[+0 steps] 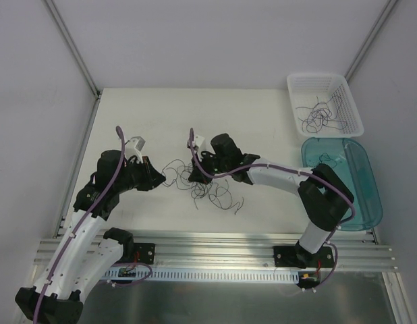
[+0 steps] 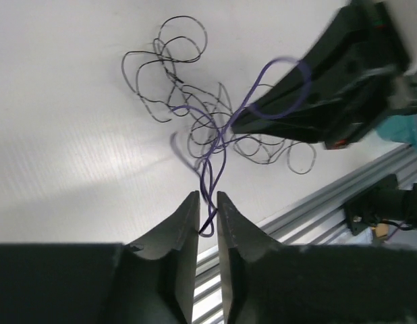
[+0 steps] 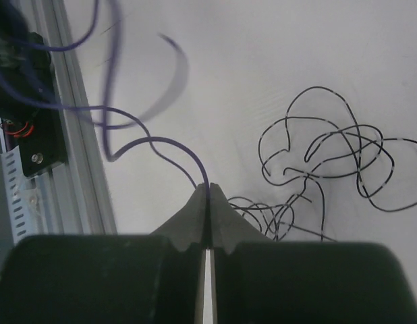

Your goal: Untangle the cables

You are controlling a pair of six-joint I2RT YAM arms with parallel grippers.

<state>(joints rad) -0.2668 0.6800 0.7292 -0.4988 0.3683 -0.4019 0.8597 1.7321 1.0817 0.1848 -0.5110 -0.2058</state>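
Note:
The cables (image 1: 198, 185) lie as a loose tangle of thin dark strands on the white table, by my two grippers. My left gripper (image 1: 161, 179) is at the tangle's left edge. In the left wrist view its jaws (image 2: 207, 196) stand a narrow gap apart, and a loop of purple strand (image 2: 215, 148) hangs loose in the gap and runs up into the tangle (image 2: 195, 115). My right gripper (image 1: 195, 164) is at the tangle's upper middle. It (image 3: 208, 187) is shut on a purple strand (image 3: 168, 145) at its tips, with dark loops (image 3: 323, 155) lying to its right.
A white mesh basket (image 1: 347, 91) at the back right holds a few more thin strands (image 1: 320, 115). A teal tray (image 1: 360, 196) lies in front of it. An aluminium rail (image 1: 215, 253) runs along the near table edge.

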